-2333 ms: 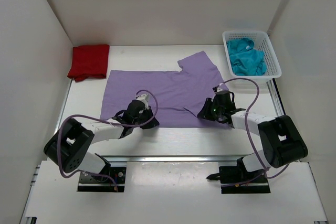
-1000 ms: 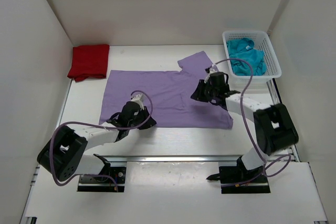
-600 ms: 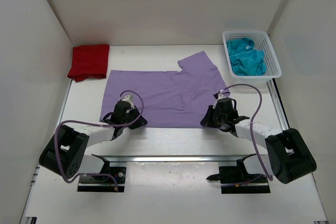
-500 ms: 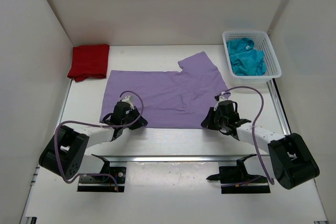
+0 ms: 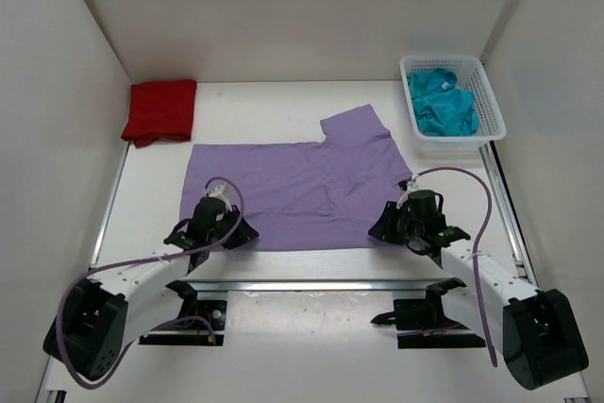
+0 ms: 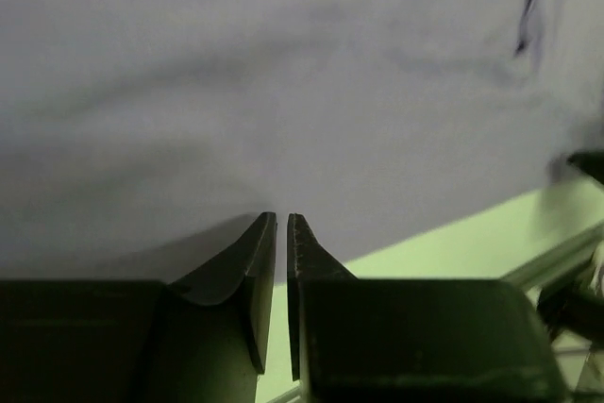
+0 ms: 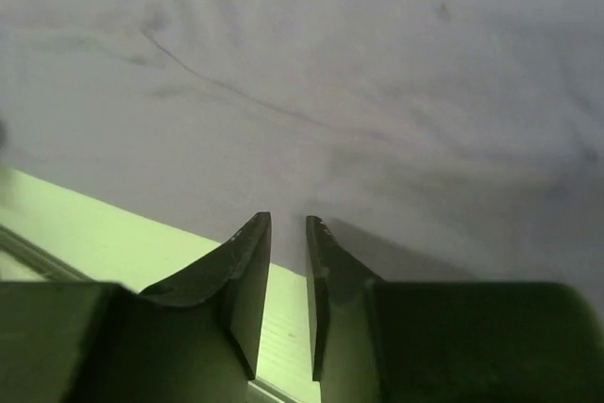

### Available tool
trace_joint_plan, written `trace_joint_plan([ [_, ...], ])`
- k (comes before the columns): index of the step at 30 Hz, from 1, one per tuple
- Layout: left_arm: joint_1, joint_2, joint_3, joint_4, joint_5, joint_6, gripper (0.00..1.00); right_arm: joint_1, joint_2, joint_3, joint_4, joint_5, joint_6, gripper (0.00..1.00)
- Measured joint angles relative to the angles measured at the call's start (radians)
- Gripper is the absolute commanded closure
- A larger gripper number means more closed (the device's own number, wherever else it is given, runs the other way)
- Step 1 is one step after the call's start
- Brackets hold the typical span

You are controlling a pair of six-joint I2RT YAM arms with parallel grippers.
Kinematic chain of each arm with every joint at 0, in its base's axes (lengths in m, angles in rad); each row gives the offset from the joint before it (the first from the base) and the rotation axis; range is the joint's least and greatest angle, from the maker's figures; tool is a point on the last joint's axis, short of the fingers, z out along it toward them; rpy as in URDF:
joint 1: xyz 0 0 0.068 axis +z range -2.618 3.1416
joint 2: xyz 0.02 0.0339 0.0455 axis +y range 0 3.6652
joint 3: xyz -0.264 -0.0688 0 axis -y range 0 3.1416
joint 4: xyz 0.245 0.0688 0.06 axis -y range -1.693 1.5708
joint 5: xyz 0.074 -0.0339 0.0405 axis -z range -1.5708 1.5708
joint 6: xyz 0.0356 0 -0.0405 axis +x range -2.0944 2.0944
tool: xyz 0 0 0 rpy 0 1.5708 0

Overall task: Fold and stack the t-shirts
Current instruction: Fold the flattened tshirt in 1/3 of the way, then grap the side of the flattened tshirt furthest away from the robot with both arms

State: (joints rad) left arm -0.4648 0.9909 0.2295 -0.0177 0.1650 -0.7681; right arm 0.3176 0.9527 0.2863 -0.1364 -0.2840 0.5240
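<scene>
The pale lavender t-shirt is laid folded in half lengthwise, two layers deep, over the middle of the table. Its long fold is turned toward 6 o'clock and one short sleeve is pushed out toward 1 o'clock. The opposite sleeve cannot be made out.

The fold's two near corners are covered in the top view. The left gripper is set at the 7 o'clock corner and the right gripper at the 5 o'clock corner.

In the left wrist view the fingers are seen only a thin slit apart, with their tips right at the cloth's edge. In the right wrist view the fingers are parted a little wider, again at the fold, and a strip of table is seen through the gap. No cloth is pinched in either pincer, as the tips are seen apart with nothing held between them. A dark smear at the right edge of the left wrist view cannot be identified.

The deep red t-shirt is laid folded at 10 o'clock, in the far left corner, almost touching the lavender one.

The teal t-shirt is bunched inside the white mesh basket at 2 o'clock. Its outline is hidden by the basket walls and its own crumpling.
</scene>
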Motion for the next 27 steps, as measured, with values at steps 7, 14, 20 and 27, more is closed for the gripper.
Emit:
trace_joint_plan([
  [7,0.208,0.197,0.407,-0.048,-0.012,0.073,0.86,0.019,0.129,0.257,-0.031,0.004,-0.060,1.00],
  [14,0.439,0.598,0.750,-0.045,-0.041,0.111,0.98,0.125,0.380,0.471,-0.109,0.176,-0.053,1.00],
  [20,0.512,0.878,1.007,-0.166,-0.151,0.196,0.95,0.132,0.461,0.570,-0.134,0.163,-0.093,1.00],
  [27,0.546,0.996,1.115,-0.253,-0.226,0.264,0.74,0.108,0.480,0.581,-0.056,0.082,-0.111,1.00],
])
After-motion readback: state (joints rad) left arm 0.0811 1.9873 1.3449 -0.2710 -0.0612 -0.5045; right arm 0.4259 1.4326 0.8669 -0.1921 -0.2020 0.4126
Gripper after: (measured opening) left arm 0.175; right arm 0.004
